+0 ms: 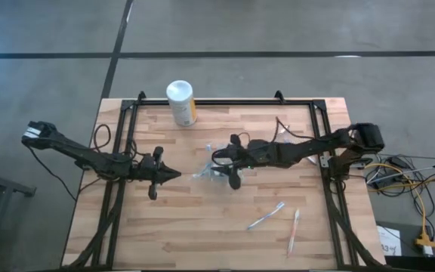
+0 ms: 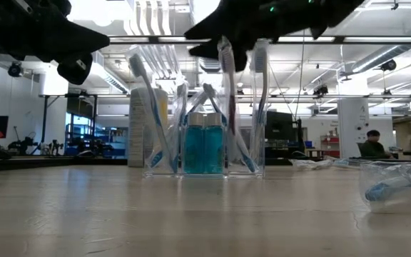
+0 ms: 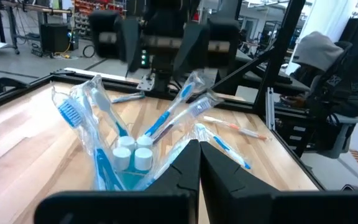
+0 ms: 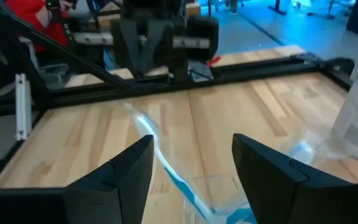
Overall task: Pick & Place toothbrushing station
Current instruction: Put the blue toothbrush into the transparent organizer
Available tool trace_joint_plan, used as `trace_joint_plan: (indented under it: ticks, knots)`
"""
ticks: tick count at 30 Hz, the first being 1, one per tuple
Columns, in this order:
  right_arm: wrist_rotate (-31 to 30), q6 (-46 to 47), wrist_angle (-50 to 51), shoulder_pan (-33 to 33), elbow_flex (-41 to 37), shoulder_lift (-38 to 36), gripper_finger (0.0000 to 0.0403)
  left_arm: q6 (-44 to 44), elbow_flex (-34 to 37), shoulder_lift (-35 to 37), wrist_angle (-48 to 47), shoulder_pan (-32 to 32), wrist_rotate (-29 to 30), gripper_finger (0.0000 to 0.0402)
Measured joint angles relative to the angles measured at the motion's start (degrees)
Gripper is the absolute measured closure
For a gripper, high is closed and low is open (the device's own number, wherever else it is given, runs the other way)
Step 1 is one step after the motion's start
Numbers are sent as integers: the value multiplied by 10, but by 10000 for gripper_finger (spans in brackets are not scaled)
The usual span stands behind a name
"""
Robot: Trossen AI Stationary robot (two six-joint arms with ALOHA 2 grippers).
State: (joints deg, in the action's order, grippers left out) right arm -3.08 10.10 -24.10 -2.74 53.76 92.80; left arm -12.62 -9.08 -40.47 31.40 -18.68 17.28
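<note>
The clear plastic cup (image 2: 205,135) stands upright on its base on the wooden table (image 1: 202,234), near the middle. In it lean several wrapped white and light-blue toothbrushes (image 3: 166,118), beside four teal tubes with white caps (image 3: 132,152). My right gripper (image 4: 191,168) hovers open just above the cup. One toothbrush (image 4: 160,155) rises between its fingers, apart from both. My left gripper (image 3: 197,168) is shut and held level, left of the cup and clear of it.
A white canister with a yellow label (image 1: 181,102) stands at the far edge. Two wrapped toothbrushes (image 1: 266,219) (image 1: 294,230) lie on the table's near right part. A black frame rail (image 1: 225,100) runs round the table. A person sits in the room behind.
</note>
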Motion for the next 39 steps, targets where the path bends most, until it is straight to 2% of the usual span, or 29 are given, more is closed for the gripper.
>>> trace_joint_plan:
  ticks: [11, 18, 21, 24, 28, 34, 39]
  knots:
    - [-7, -34, 116, 0, -1, -149, 187, 23, 0, 5, 11, 1, 9, 392]
    - [-5, -118, 150, -4, -27, -261, 194, -10, 0, 3, -1, 0, 2, 392]
    - [6, -128, 166, -2, -64, -323, 226, -21, 0, -17, -25, -11, -7, 394]
    - [-3, -148, 166, 0, -122, -383, 286, -25, -1, -64, -23, -25, 5, 396]
    - [-24, -157, 136, 0, -212, -444, 377, -36, -23, -140, 2, -33, 13, 396]
    - [-48, -129, -11, -3, -349, -482, 393, 1, -84, -274, 47, -32, -1, 396]
    - [-60, -120, -145, -4, -438, -476, 394, 61, -137, -326, 37, -2, 28, 396]
